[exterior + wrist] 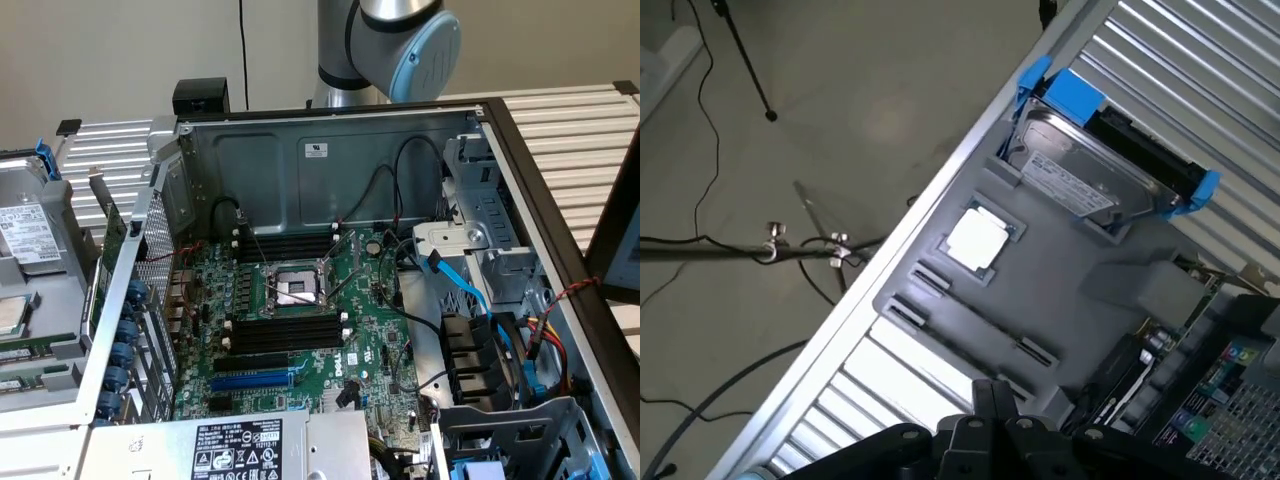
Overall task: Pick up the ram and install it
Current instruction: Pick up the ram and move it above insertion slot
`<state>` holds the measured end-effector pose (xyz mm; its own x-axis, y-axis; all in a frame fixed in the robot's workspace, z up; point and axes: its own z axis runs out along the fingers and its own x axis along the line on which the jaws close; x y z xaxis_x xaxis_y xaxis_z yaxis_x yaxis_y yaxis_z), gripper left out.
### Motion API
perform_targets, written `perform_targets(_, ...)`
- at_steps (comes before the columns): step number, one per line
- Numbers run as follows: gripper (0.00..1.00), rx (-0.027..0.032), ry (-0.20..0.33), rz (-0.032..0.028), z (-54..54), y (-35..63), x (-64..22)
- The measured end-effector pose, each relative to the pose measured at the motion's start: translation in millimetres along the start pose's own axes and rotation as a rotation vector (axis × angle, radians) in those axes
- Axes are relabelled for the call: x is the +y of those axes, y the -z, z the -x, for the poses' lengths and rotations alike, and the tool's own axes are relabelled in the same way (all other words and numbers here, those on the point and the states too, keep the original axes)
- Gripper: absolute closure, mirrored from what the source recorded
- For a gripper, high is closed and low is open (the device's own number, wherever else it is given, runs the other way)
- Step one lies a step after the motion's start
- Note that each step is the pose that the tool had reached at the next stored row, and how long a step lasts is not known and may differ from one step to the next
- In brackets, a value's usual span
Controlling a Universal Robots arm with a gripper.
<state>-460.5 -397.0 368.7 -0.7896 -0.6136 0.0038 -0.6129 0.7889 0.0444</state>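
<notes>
The ram shows as a thin green stick (28,352) lying in a grey tray (60,300) at the exterior view's left, beside the open computer case (330,150). A second green stick (30,382) lies just in front of it. In the wrist view my gripper (992,392) hovers above that tray (1080,290), its black fingers (982,400) pressed together with nothing between them. Under it run two long narrow holders (975,318); I cannot tell the sticks apart in them there. The black memory slots (285,333) on the motherboard (370,330) lie uncovered.
The tray also holds a hard drive in a blue caddy (1090,175) and a square processor (978,240). A blue expansion slot (255,380), the processor socket (292,288) and loose cables (470,290) fill the case. The arm's joint (420,45) stands behind the case. Floor and cables (740,250) lie beyond the table edge.
</notes>
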Motion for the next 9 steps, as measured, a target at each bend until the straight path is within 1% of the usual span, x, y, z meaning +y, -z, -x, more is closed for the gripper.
perform_targets(9, 0.89, 0.0034, 0.163, -0.0036, 0.0, -0.4, 0.0)
